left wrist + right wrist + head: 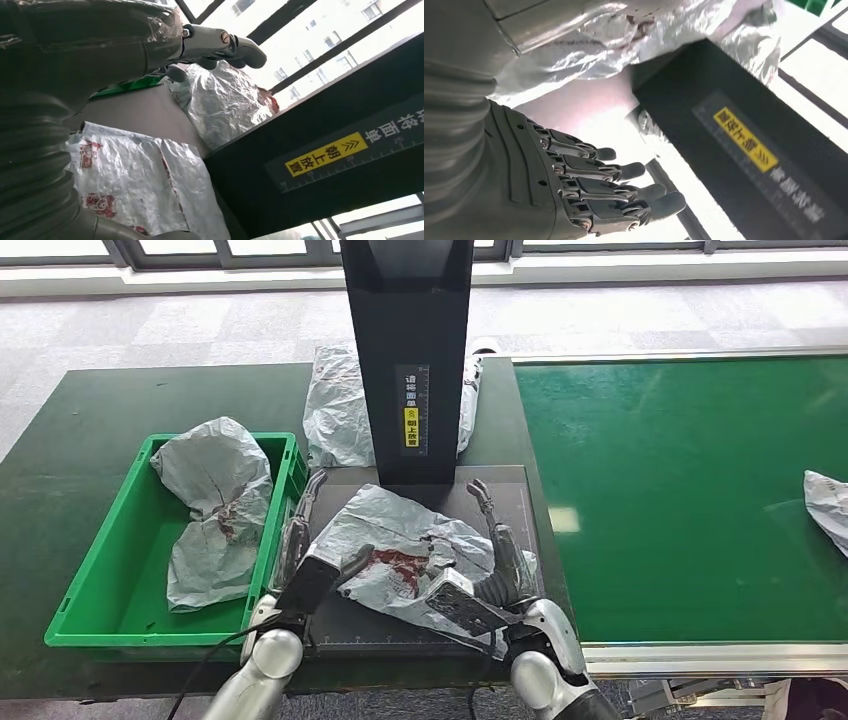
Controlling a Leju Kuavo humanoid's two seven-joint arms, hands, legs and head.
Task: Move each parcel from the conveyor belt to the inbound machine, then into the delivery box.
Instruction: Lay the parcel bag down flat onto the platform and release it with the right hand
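Both silver arms rise from the near edge of the head view and flank a crumpled grey parcel (pixel 410 550) with red print that lies on the dark platform (pixel 515 502) of the inbound machine, just in front of its black column (pixel 407 350). On the left, the left hand (pixel 305 555) lies along the parcel's left edge with its fingers (pixel 312 490) stretched forward and its thumb resting against the wrapping; the left wrist view shows the thumb extended with nothing pinched, so this hand holds nothing. On the right, the right hand (pixel 490 560) sits at the parcel's right edge, its palm touching or partly under the crumpled film, with fingers (pixel 482 498) straight and pointing toward the column; the right wrist view shows them spread and bare, closed on nothing. Whether either palm actually presses the parcel cannot be told, since the film hides the contact. A second grey parcel (pixel 215 505) lies in the green delivery box (pixel 100 620) on the dark worktop (pixel 70 440) to the left. A third parcel (pixel 335 410) lies behind the column, largely hidden by it. At the right edge of the green conveyor belt (pixel 680 490), a fourth parcel (pixel 828 505) is cut off by the frame. Yellow labelling (pixel 411 427) on the column is readable in the left wrist view.
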